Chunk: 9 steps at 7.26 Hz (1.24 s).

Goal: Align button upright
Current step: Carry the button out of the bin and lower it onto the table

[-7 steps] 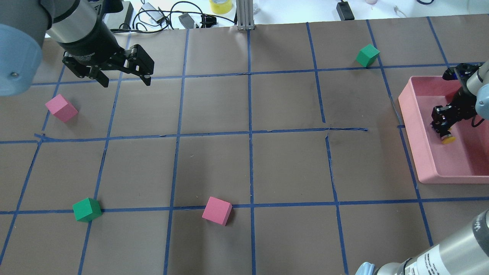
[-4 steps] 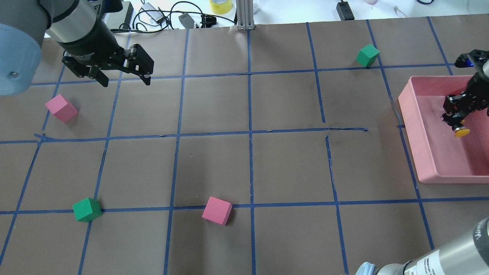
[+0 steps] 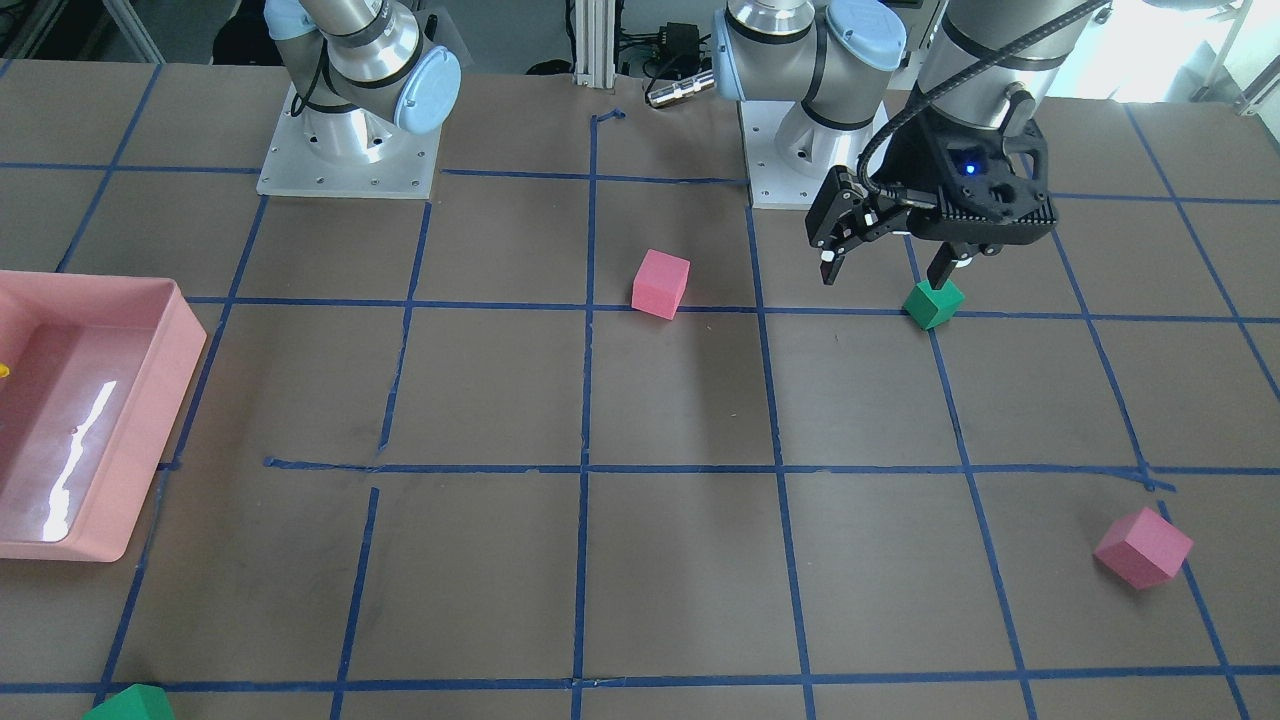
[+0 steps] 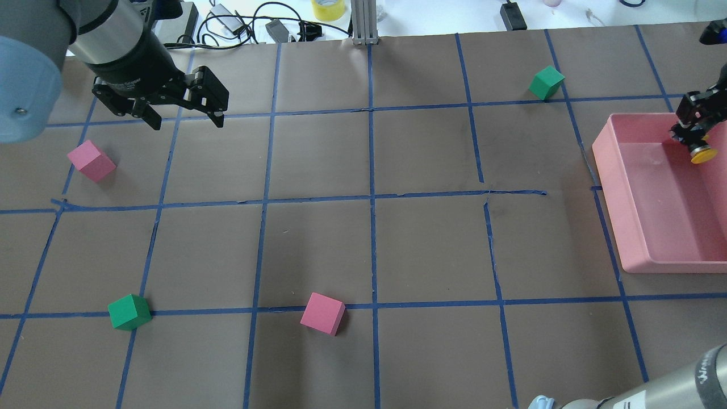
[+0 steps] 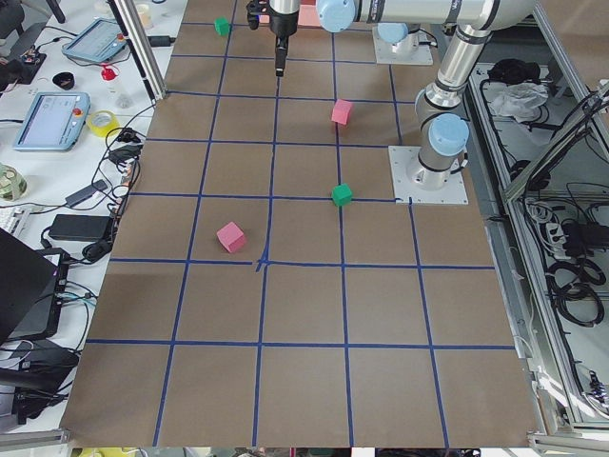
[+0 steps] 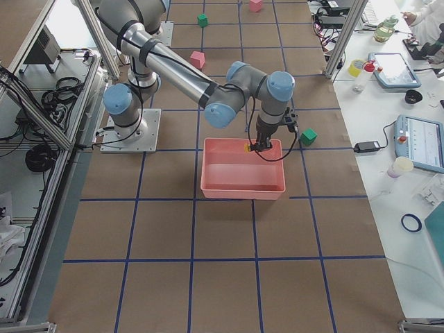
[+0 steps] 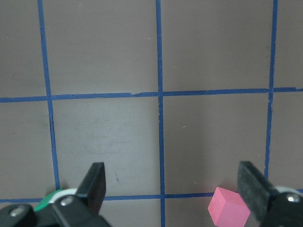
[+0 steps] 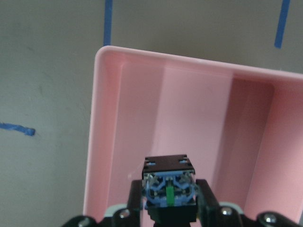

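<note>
Right gripper (image 4: 690, 135): fingers closed on the button (image 8: 169, 187), terminal base toward the wrist camera, yellow cap pointing sideways out of the fingers. Below the fingers lies the pink tray (image 4: 609, 170); the button appears clear of its floor. Left gripper (image 4: 186, 120): fingers spread wide, empty, above the surface (image 4: 318, 159). Pick-up looks done; setting the button upright remains.

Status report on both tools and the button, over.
Right tool shut on button, held above pink tray. Left tool open, empty. Nearest green cube outside tray, no obstruction.
</note>
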### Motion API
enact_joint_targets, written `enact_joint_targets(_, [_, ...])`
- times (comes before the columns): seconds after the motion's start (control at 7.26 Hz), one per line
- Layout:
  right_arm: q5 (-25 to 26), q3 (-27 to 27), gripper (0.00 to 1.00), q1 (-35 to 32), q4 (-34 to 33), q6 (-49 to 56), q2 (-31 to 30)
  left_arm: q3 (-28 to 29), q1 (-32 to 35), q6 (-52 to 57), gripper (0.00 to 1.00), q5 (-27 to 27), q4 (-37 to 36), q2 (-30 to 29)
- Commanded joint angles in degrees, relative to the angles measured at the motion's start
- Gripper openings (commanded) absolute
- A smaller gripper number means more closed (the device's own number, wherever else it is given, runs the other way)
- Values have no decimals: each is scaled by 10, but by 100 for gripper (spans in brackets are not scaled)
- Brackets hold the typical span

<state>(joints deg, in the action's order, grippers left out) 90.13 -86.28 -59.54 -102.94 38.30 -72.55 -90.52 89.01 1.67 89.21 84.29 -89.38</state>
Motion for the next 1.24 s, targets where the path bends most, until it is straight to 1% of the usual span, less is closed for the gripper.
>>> enact_joint_targets(0.0, [-1, 30, 0, -68, 12, -25, -26, 0, 0, 0, 100, 0, 0, 0])
enact_joint_targets(0.28, [-3, 23, 0, -124, 16, -112, -29, 0, 0, 1, 100, 1, 0, 0])
enact_joint_targets(0.41, [-2, 21, 0, -168, 14, -151, -29, 0, 0, 1, 100, 1, 0, 0])
enact_joint_targets(0.55, [-2, 20, 0, -220, 15, -254, -24, 0, 0, 0, 100, 0, 0, 0])
enact_joint_targets(0.69, [-3, 17, 0, -277, 6, -332, -13, 0, -1, 0, 100, 0, 0, 0])
enact_joint_targets(0.83, [-35, 15, 0, -330, -13, -404, 15, 0, 0, 0, 100, 0, 0, 0])
enact_joint_targets(0.96, [-56, 10, 0, -369, -72, -479, 41, 0, 0, 0, 100, 1, 0, 0])
enact_joint_targets(1.1, [-59, 2, 0, -399, -101, -498, 63, -1, 1, 0, 100, 1, 1, 0])
